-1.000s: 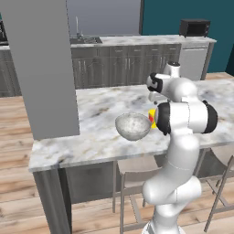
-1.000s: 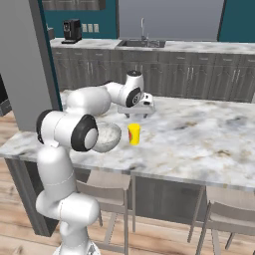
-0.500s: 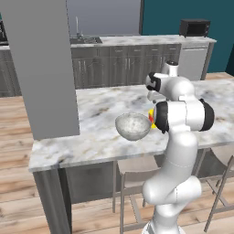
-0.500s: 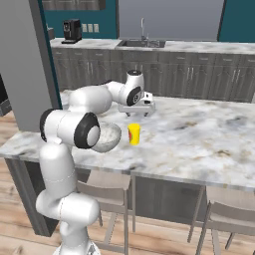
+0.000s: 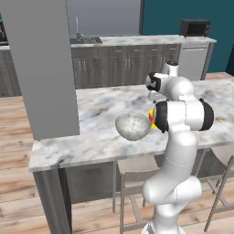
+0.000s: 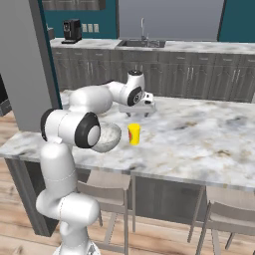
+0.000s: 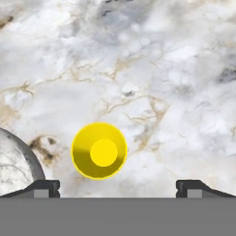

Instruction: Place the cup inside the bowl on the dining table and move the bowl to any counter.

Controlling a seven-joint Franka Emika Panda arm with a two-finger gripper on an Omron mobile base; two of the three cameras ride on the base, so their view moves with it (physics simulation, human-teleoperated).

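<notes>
End effector (image 7: pixel 118 185) wide open, pointing down

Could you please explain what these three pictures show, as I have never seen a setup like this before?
This is a rendered kitchen with a white robot arm on a base that can drive. Two pictures come from cameras on the base, behind the arm to its left and right, so they show one scene from two sides. The third looks down from a camera on the hand, along the gripper; its two dark fingers rise at the bottom, standing wide open and holding nothing. On the marble dining table stand a small yellow cup and, close beside it, a speckled grey-white bowl. The hand hangs above the table near the cup. Behind runs a long counter with a sink.
</notes>
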